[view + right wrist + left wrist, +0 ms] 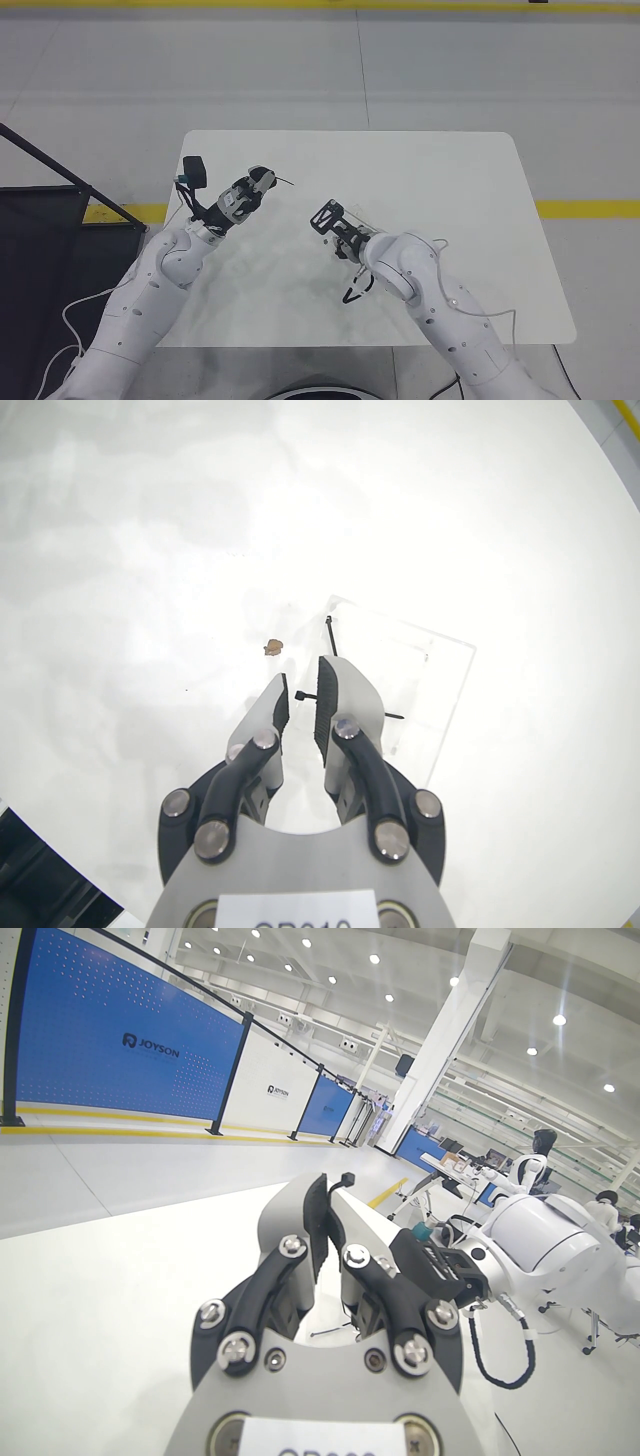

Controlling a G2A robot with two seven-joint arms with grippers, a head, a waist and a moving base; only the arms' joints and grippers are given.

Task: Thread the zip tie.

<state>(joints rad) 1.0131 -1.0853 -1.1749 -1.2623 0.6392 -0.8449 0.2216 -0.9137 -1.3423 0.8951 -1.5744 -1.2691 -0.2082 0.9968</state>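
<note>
Top view: the left gripper [260, 182] hangs above the white rounded table [450, 200], with the right gripper [328, 215] near it but apart.

Left wrist view: its jaws are pinched almost closed on a thin black plastic zip tie [345, 1178], whose small head pokes past the tips. With so slim a hold, the tie may twist or slip during threading.

Right wrist view: the jaws stand partly open and empty over a clear square acrylic plate [440, 680] bearing two loose black zip ties [330, 635]. Grabbing one could drag the plate.
</note>
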